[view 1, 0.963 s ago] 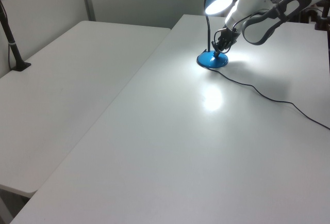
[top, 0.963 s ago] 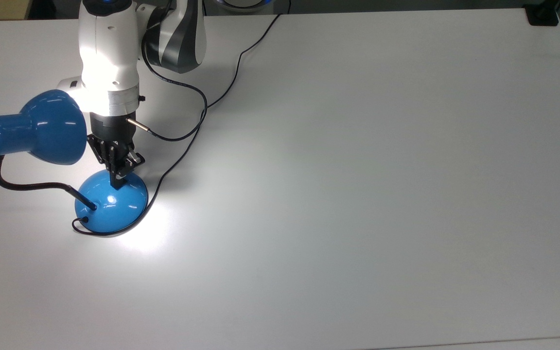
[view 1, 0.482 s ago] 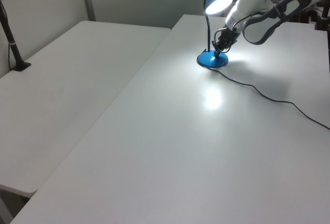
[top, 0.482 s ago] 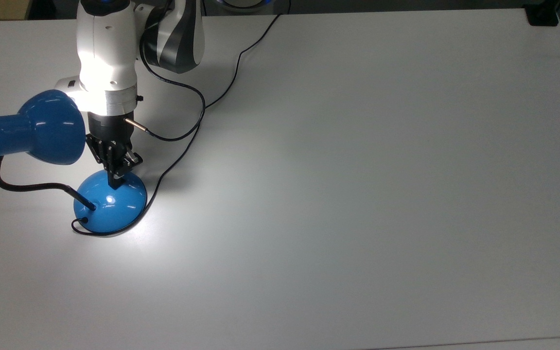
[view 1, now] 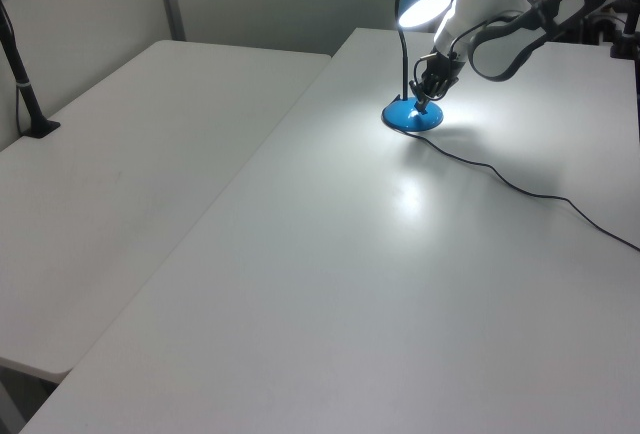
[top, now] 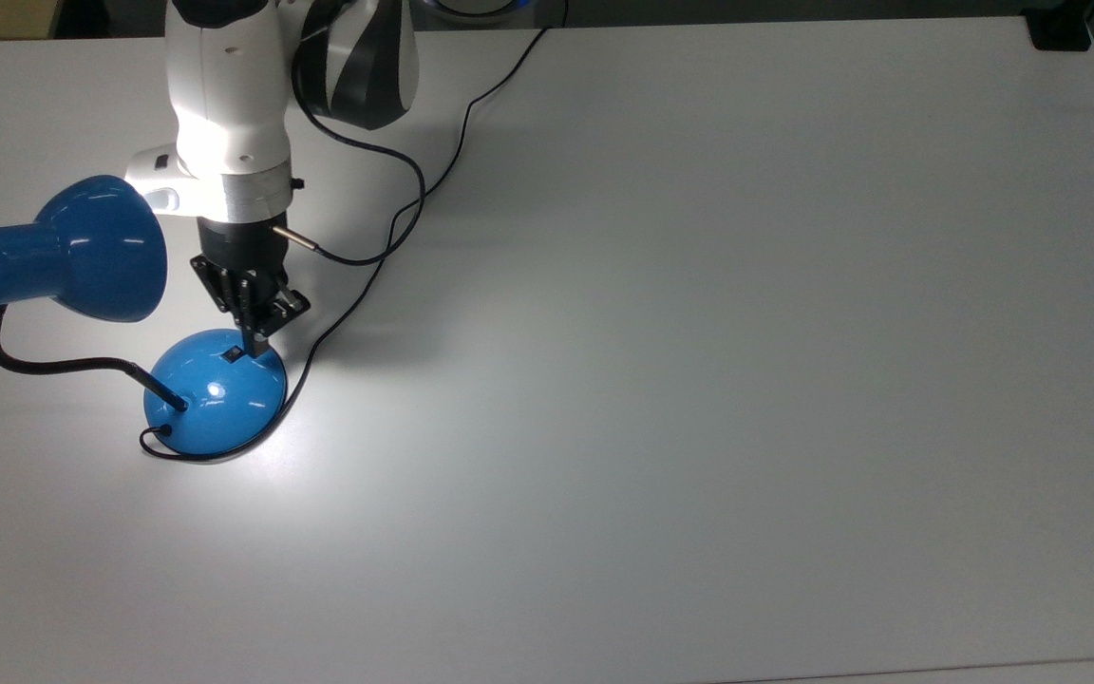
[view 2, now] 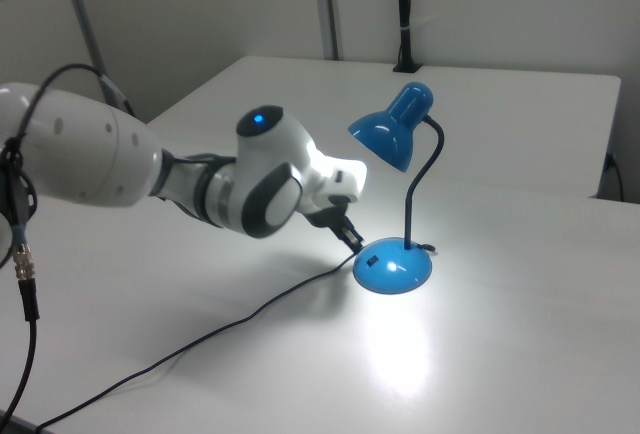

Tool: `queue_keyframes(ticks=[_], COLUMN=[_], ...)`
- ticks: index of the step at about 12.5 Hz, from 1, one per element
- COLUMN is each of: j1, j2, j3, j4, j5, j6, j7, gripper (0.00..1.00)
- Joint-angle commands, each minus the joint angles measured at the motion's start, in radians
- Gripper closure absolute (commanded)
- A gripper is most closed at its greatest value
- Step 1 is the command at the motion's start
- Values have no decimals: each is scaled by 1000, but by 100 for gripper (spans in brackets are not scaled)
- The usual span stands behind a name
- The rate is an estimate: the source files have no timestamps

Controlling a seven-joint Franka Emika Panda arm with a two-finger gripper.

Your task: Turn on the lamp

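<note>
Your work surface is a plain white table (top: 699, 332), with a second white table (view 1: 120, 154) butted against it on the left view's left and pale partition walls behind. The lamp (top: 210, 391) stands toward 9 o'clock in the top view: its domed blue base sits flat on the table, the black gooseneck (top: 44, 361) loops out toward 9 o'clock and rises to the blue shade (top: 63, 249), and it is lit, throwing a bright pool on the table beside the base. A small black switch (top: 233, 354) sits on the dome's 12 o'clock side. Your gripper (top: 257, 342) hangs just at 1 o'clock of that switch, at the dome's edge, its fingers closed together on nothing. The thin black cord (top: 386, 247) runs from the base around it and off toward 12 o'clock, past the white arm (top: 229, 114).
</note>
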Motion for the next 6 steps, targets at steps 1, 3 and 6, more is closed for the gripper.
queue_keyframes(ticks=[1, 3, 6], j1=[6, 6, 49], j2=[-76, -106, -166], j3=[87, 140, 197], j4=[-10, -4, 50], j5=[-15, -16, -18], j6=[-137, -200, -407], j7=[6, 5, -66], gripper=[100, 100, 100])
